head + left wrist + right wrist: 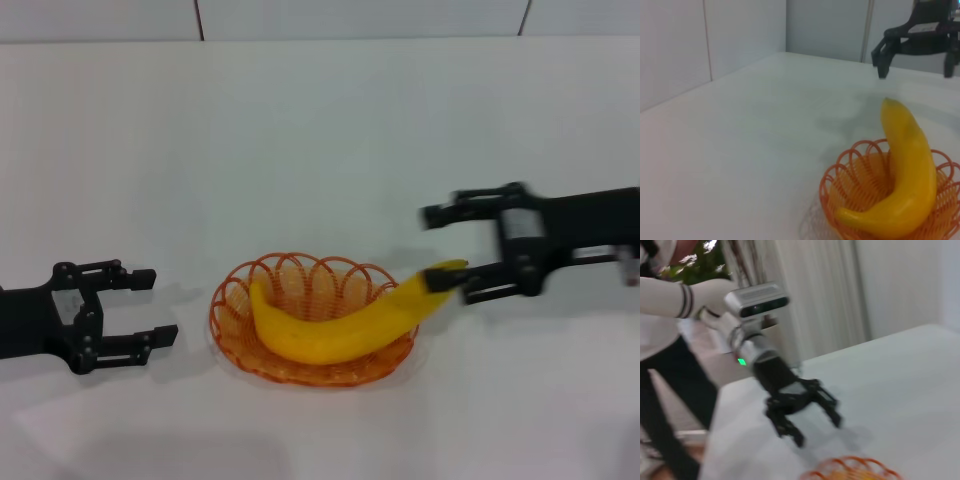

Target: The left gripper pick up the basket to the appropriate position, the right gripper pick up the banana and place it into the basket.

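The banana point(345, 328) lies in the basket point(232, 300) on the bench point(320, 150). The right gripper point(445, 252) is spread apart at its tip; the left gripper point(155, 305) gapes beside the basket

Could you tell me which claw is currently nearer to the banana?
The right claw is nearer, open right at the banana tip that overhangs the basket rim. The left claw sits open on the basket's opposite side, apart from it.
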Motion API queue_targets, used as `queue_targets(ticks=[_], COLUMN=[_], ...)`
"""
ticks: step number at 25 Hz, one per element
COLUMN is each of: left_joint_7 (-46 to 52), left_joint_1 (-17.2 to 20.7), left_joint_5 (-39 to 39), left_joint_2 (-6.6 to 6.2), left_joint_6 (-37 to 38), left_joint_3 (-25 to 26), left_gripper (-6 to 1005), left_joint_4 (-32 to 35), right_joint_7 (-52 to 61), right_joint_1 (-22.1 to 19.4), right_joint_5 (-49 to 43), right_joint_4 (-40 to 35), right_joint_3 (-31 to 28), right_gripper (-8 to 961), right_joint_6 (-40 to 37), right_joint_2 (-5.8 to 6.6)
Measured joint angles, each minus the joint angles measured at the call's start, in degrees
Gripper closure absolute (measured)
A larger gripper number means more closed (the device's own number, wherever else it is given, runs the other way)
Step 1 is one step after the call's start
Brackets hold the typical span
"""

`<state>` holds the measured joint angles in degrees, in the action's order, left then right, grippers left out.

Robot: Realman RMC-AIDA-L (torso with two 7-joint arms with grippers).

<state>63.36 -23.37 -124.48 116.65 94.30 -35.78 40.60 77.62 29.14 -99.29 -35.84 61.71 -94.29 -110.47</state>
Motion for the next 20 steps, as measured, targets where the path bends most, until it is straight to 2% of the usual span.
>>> queue_targets(ticks=[2, 5, 14, 20], left_joint_7=[-0.2, -0.2, -0.7, -2.1], left_joint_1=[0.0, 0.4, 0.9, 1.3], left_joint_5=[0.0, 0.0, 0.0, 0.2], left_joint_2=[-0.01, -0.02, -0.02, 0.19], left_joint_6=[0.0, 0.0, -0.1, -0.1], left_joint_3=[0.0, 0.0, 0.7, 0.7], left_gripper=[240, 240, 240, 240], left_joint_4=[0.0, 0.0, 0.1, 0.0], right_joint_7=[-4.0, -9.7, -18.4, -18.6], right_joint_1=[-2.2, -4.3, -7.5, -7.7], right_joint_5=[-0.5, -3.5, -16.6, -19.3], right_joint_4=[-0.1, 0.0, 0.5, 0.6], right_joint_3=[-2.4, -5.7, -19.9, -22.9], right_gripper=[129, 129, 134, 134], right_joint_6=[0.3, 0.5, 0.5, 0.5], right_joint_2=[1.26, 1.95, 1.97, 1.5])
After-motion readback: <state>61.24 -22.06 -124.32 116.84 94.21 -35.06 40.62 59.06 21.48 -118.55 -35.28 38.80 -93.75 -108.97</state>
